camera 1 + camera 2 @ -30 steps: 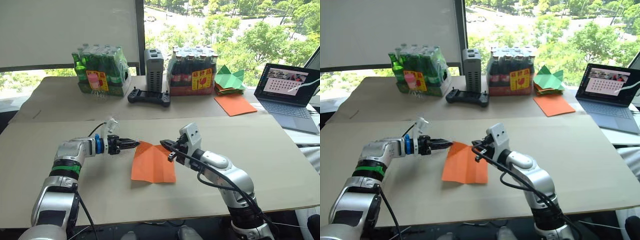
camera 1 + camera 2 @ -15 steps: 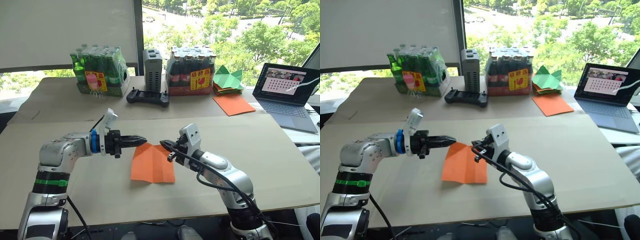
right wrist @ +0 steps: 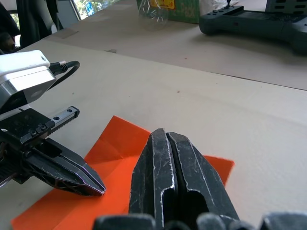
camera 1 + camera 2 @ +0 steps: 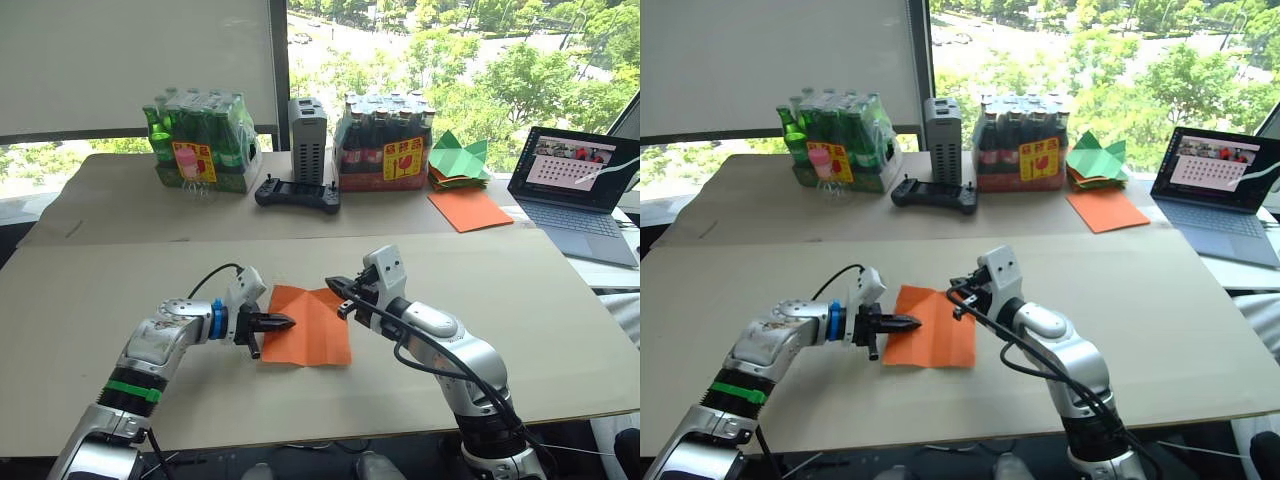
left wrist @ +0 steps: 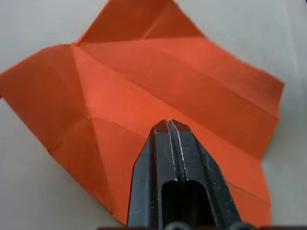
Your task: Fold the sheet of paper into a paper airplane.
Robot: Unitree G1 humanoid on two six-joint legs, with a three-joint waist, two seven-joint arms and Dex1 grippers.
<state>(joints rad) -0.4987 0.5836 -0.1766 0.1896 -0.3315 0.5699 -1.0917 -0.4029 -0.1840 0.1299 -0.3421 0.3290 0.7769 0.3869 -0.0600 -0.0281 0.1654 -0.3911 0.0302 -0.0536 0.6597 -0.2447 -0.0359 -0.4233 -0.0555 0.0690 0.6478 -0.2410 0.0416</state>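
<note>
You see the thin bright-orange creased sheet of paper [image 4: 308, 326] lying flat on the tan cardboard tabletop [image 4: 560, 320], just below the centre of the head-camera frame. The left gripper [image 4: 288, 323] sits at the sheet's left edge, its 2 black fingers pressed together over the paper, grasping nothing. The right gripper [image 4: 332, 285] rests at the sheet's upper right corner, fingers likewise clenched together. A smaller-looking smooth orange sheet [image 4: 470, 209] lies at the upper right.

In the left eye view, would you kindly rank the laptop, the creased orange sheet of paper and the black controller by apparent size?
1. Laptop, though cropped at the edge.
2. Sheet of paper.
3. Controller.
The sheet lies nearer the camera, so its ranking over the controller is clear.
</note>
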